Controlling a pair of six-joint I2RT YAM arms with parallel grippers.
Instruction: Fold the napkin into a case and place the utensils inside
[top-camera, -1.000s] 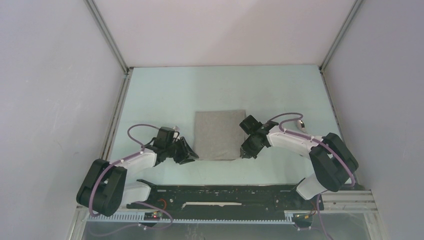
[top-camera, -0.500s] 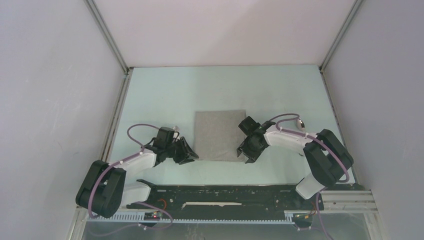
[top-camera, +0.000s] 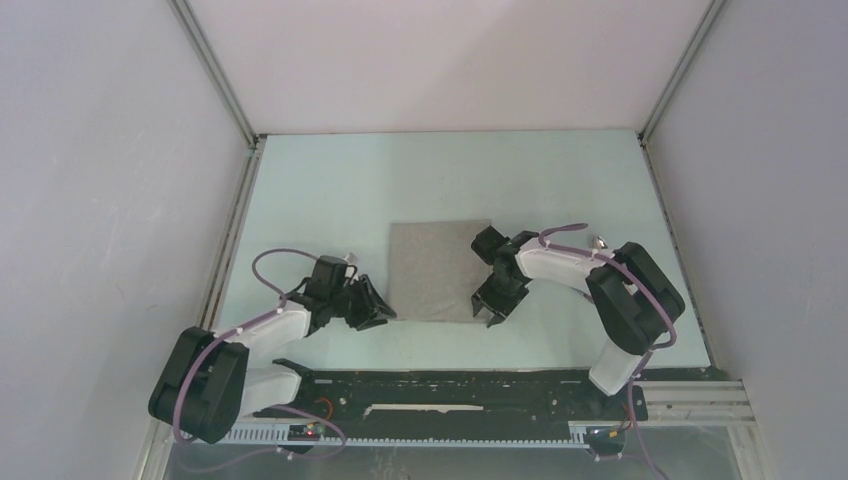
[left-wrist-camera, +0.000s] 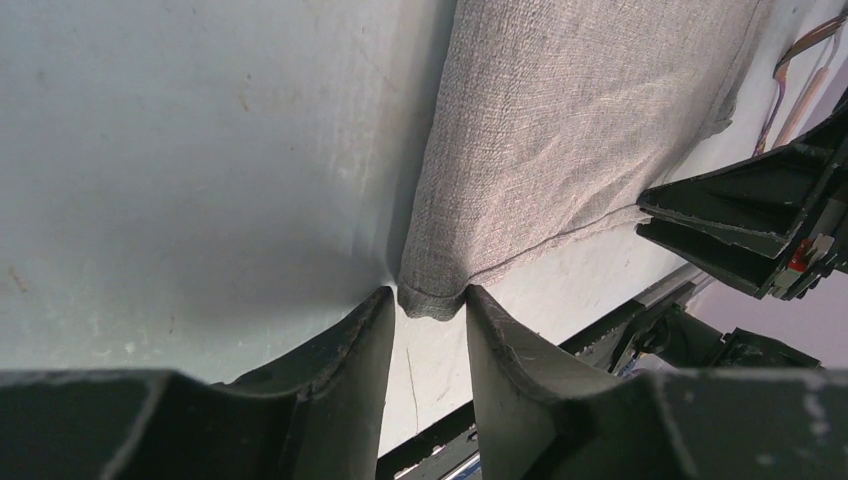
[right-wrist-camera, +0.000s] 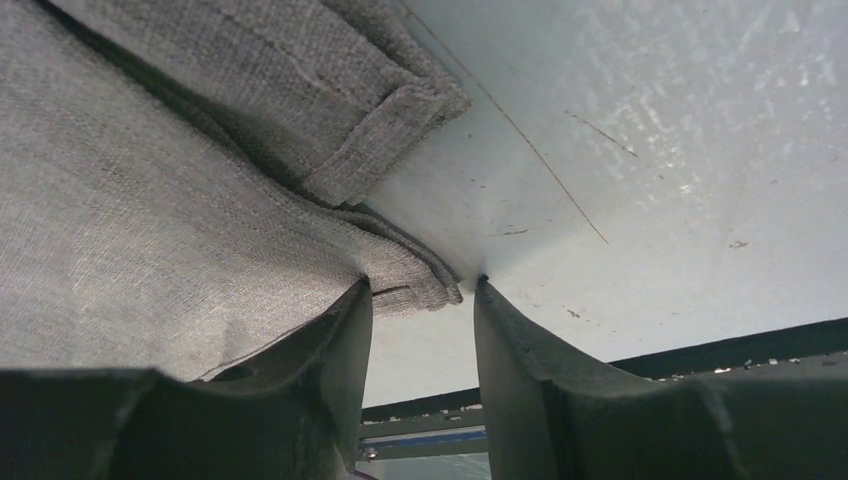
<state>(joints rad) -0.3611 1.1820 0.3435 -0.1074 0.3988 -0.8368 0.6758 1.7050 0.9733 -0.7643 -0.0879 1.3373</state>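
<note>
The napkin lies as a flat grey-beige square, folded in two layers, mid-table. My left gripper is at its near left corner. In the left wrist view the corner sits pinched between the two fingertips, touching both. My right gripper is at the near right corner. In the right wrist view its jaws are apart, with the lower layer's corner between them, one finger on the cloth and the other on the table. A small shiny bit behind the right arm may be a utensil; the rest is hidden. No case shows.
The black rail of the arm mount runs along the near edge. Grey walls close in the pale table on the left, right and far sides. The right arm's black fingers show in the left wrist view.
My right gripper has moved down a little at the napkin's near right corner. My left gripper has stayed at the near left corner.
</note>
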